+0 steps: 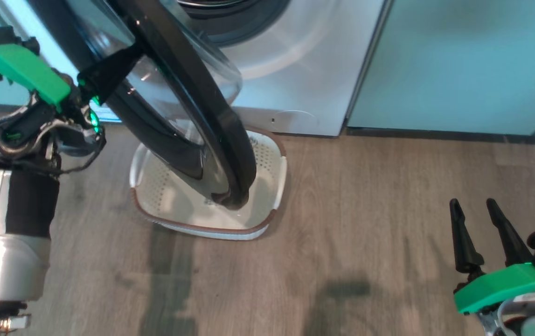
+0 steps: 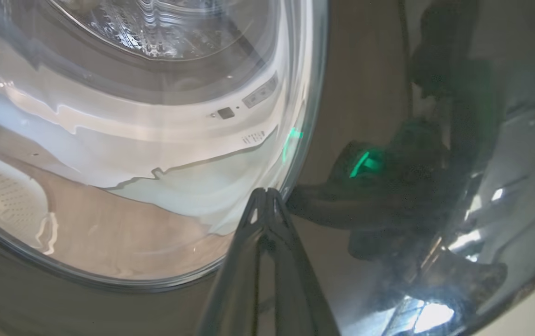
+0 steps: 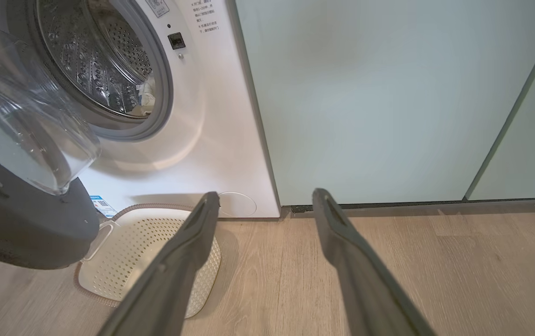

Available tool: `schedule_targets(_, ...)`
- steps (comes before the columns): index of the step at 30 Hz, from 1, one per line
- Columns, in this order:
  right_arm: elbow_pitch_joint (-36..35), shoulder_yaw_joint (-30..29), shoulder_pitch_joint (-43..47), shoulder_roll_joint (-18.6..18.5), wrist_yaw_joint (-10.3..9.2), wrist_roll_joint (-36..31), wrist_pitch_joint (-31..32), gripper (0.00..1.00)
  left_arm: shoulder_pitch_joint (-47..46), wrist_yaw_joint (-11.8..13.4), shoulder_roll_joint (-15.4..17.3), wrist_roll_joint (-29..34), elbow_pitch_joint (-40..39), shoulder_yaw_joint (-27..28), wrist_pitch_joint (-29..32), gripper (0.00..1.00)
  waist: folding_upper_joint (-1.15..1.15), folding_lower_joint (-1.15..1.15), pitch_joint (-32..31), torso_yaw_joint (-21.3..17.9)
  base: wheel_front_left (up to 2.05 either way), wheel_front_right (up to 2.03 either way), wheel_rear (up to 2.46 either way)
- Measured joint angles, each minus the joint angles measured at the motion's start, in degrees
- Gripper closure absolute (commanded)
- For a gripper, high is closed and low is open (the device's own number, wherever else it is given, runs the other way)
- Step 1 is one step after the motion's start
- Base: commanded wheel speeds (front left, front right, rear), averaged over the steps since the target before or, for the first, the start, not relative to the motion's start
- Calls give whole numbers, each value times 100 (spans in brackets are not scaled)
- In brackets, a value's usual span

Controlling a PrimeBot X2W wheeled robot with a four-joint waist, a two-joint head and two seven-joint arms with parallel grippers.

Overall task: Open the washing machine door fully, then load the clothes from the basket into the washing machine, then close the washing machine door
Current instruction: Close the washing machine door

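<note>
The washing machine [image 1: 304,70] stands with its door [image 1: 202,107] swung out, seen edge-on over the basket [image 1: 274,158]. My left gripper [image 1: 134,50] is shut, its joined fingertips [image 2: 265,193] resting against the door's outer face where the glass bowl [image 2: 132,163] meets the black rim [image 2: 482,163]. It holds nothing. In the right wrist view the steel drum [image 3: 94,56] is exposed, and a pale bit of the clothes [image 3: 147,95] lies inside it. The cream basket [image 3: 155,242] on the floor looks empty. My right gripper [image 1: 473,203] hangs open over the floor at the lower right, far from the door [image 3: 24,228].
Pale green cabinet panels [image 1: 458,60] run to the right of the machine [image 3: 216,116]. Wood floor [image 1: 365,233] stretches between the basket and my right gripper [image 3: 266,195].
</note>
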Motion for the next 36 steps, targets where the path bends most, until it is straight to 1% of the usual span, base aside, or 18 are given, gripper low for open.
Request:
schedule_targets(4, 38, 11, -1, 4, 0, 1, -42, 0, -219, -32, -44, 30, 260, 38, -180, 100, 0, 0, 50, -214, 0, 0, 0)
schedule_targets(11, 124, 45, -172, 11, 0, 51, -101, 0, -591, -189, -79, 112, 769, 199, -504, 100, 0, 0, 161, -520, 0, 0, 0)
schedule_targets(19, 215, 53, -216, 16, 0, 65, -170, 0, -798, -330, -86, 212, 1151, 240, -723, 100, 0, 0, 223, -657, 0, 0, 0)
schedule_targets(22, 247, 53, -229, 23, 0, 65, -202, 0, -829, -380, -90, 212, 1247, 253, -756, 100, 0, 0, 230, -665, 0, 0, 0)
schedule_targets(28, 269, -20, -232, 29, 0, 65, -222, 0, -818, -387, -151, 196, 1241, 299, -748, 100, 0, 0, 214, -568, 0, 0, 0)
schedule_targets(30, 275, -82, -232, 30, 0, 64, -230, 0, -781, -432, -162, 194, 1165, 322, -749, 100, 0, 0, 203, -501, 0, 0, 0)
schedule_targets(33, 275, -155, -233, 31, 0, 60, -247, 0, -671, -434, -172, 169, 1002, 394, -758, 100, 0, 0, 184, -389, 0, 0, 0)
schedule_targets(36, 274, -237, -238, 31, 0, 45, -253, 0, -416, -435, -189, 94, 690, 425, -821, 100, 0, 0, 158, -261, 0, 0, 0)
